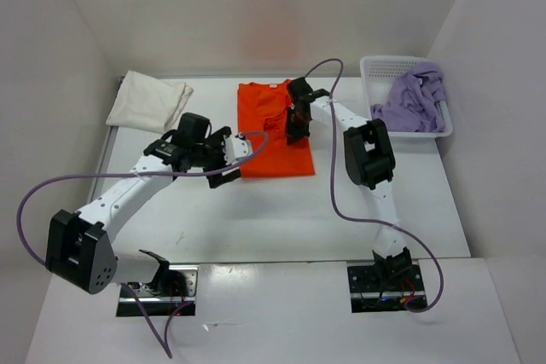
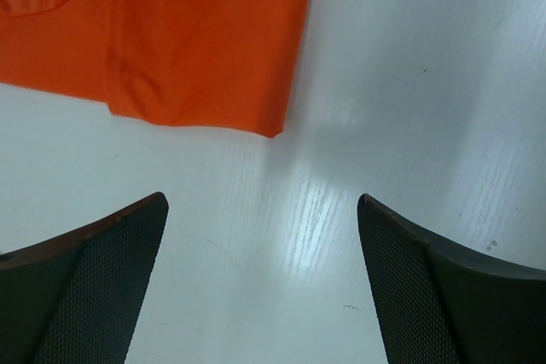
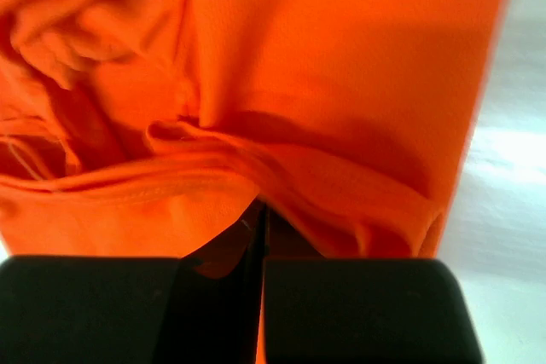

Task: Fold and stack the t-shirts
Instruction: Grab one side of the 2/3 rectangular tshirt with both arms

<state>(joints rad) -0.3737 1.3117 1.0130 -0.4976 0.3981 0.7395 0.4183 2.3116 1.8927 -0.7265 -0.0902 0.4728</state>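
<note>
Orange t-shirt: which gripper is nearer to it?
Right. The right gripper has its jaws shut on a fold of the orange t-shirt; the left gripper hovers open beside its corner, not touching.

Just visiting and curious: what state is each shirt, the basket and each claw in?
orange t-shirt: lying flat, partly folded, one fold pinched.
cream t-shirt: folded.
lavender t-shirt: crumpled in the basket.
basket: upright, holding one shirt.
left gripper: open, empty.
right gripper: shut on orange t-shirt.

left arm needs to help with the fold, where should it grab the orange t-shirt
Probably the orange t-shirt's near-left hem corner, coming low from the table on its left: it lies flat and free, straight ahead of the left gripper's open jaws.
</note>
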